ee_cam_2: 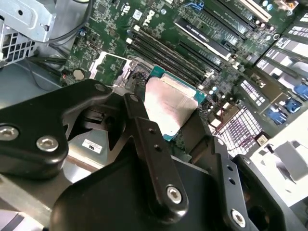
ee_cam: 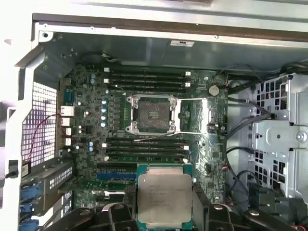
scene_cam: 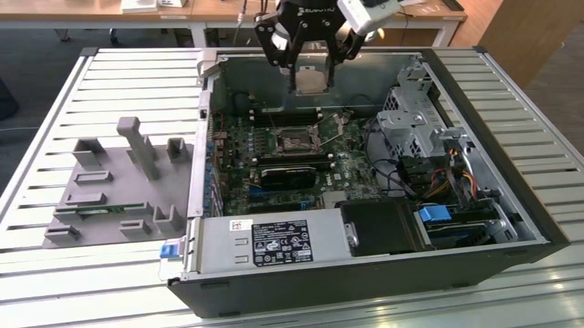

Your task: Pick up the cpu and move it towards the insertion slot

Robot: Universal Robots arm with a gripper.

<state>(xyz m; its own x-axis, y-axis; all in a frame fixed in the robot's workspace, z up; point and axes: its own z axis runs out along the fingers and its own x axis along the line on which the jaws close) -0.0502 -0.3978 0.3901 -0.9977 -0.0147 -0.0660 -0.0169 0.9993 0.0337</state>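
My gripper (scene_cam: pixel 312 80) hangs over the far side of the open computer case, shut on the cpu (scene_cam: pixel 312 82), a flat square chip with a silver top. In both wrist views the cpu (ee_cam: pixel 164 197) (ee_cam_2: pixel 169 107) sits clamped between the black fingers (ee_cam_2: pixel 153 159). The insertion slot (scene_cam: pixel 294 140) (ee_cam: pixel 152 114) is a dark square socket with a silvery frame and a thin lever on the green motherboard, open and bare. The cpu is held in the air above the board, apart from the slot and toward the case's far wall.
A grey tray (scene_cam: pixel 119 184) with upright holders lies on the slatted table at the exterior view's left, holding a green memory stick (scene_cam: pixel 102 211). Inside the case are a black card (scene_cam: pixel 290 176), a drive cage (scene_cam: pixel 415 130), cables (scene_cam: pixel 456 184) and the power supply (scene_cam: pixel 273 242).
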